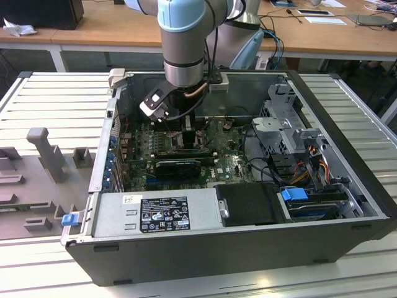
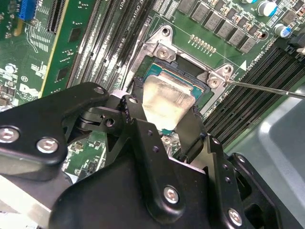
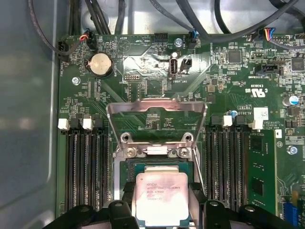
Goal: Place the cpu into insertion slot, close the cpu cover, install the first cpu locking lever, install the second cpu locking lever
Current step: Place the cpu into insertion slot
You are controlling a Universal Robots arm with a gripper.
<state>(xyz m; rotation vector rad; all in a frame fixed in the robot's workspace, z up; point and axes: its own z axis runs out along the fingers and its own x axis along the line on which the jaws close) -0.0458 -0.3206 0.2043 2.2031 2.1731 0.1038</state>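
Exterior view's left: one grey fixture [image 1: 43, 149] on the slatted table [image 1: 56, 93]. Centre: one open computer case [image 1: 248, 248], with one arm [image 1: 183, 43] reaching down into it over the green board. Exterior view's right: one drive cage [image 1: 282, 118] inside the case.

Second wrist view: one pincer [image 2: 164, 119], two black fingers [image 2: 133, 114] clamped on opposite edges of the cpu [image 2: 167, 98], so it is gripping the chip. The cpu is silver top up, right over the insertion slot [image 2: 190, 74] and roughly square to it. Fully seated or just above, can't tell.

First wrist view: one cpu cover [image 3: 157, 106] stands raised on its hinge just beyond the slot, not closed. One thin locking lever [image 2: 267, 89] rod sticks out free beside the slot in the second wrist view. The second lever I can't make out for sure.

Step in hand, as I judge it: the first one, placing the cpu. Cover and both levers not yet done, so early in the task. Seating likely calls for the chip flat and lined up with the slot rim on all sides, no tilt, before the grip lets go. The risk is a corner riding up on the rim.

Counts: one cpu, one slot, one cover, one lever sure. Two banks of long black memory slots [image 3: 88, 167], one on each side of the slot. One coin battery [image 3: 101, 64].
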